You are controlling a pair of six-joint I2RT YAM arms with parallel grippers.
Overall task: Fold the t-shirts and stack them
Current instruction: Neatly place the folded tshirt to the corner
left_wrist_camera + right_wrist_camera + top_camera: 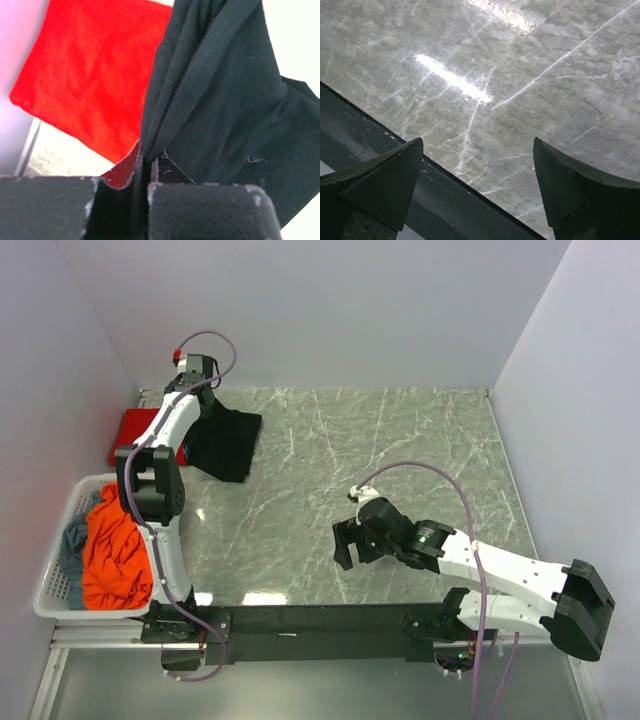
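Black tee [225, 440]: beyond basket [60, 590], your L gripper [142, 165] clamped on its bunched edge.
Red tee [135, 430]: flat, just beyond basket, touching black tee.
Orange-red tee [115, 550]: heaped in basket.
Grey-blue tee [72, 540]: in basket, left of orange-red tee.
R gripper [477, 165]: your jaws wide apart, holding nothing, low over table [400, 460], well right of basket.

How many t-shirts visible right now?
4. The black t-shirt held by the left gripper at the far left; red t-shirt folded flat beside it; orange-red t-shirt and grey-blue t-shirt in the white basket. More could be buried there.
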